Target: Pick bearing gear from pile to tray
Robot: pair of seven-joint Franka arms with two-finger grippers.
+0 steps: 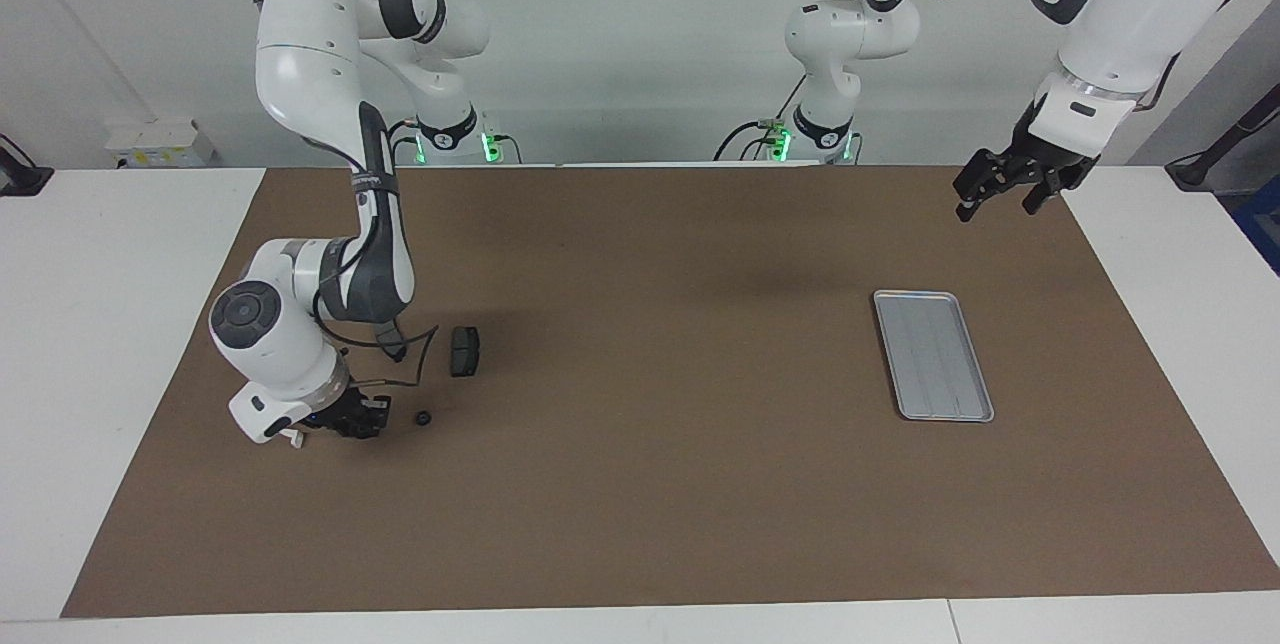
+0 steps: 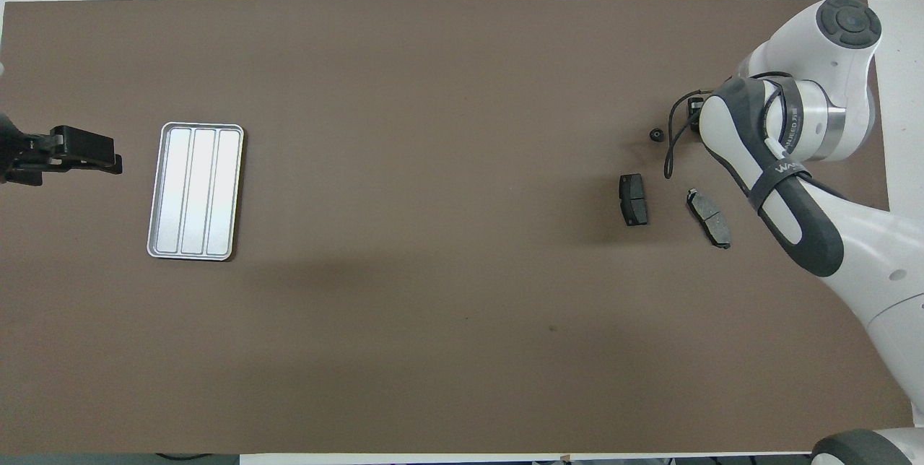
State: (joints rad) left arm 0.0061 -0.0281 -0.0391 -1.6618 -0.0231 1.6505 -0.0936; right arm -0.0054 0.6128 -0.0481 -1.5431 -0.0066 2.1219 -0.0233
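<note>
The pile lies at the right arm's end of the mat: a dark brake pad [image 1: 464, 350] [image 2: 633, 198], a second pad [image 2: 709, 217] that shows whole only from overhead, and a small black round bearing gear [image 1: 423, 418] [image 2: 656, 134]. My right gripper [image 1: 372, 421] is down at the mat right beside that round piece, and its own wrist covers it from overhead. Whether anything sits in it is hidden. The silver ribbed tray [image 1: 934, 354] [image 2: 195, 190] lies empty toward the left arm's end. My left gripper [image 1: 1003, 196] [image 2: 108, 156] hangs open in the air over the mat's edge by the tray and waits.
A brown mat [image 1: 660, 484] covers most of the white table. A thin black cable [image 1: 420, 349] loops from the right wrist down between the pad and the gripper. The arms' bases [image 1: 455, 139] stand at the mat's robot-side edge.
</note>
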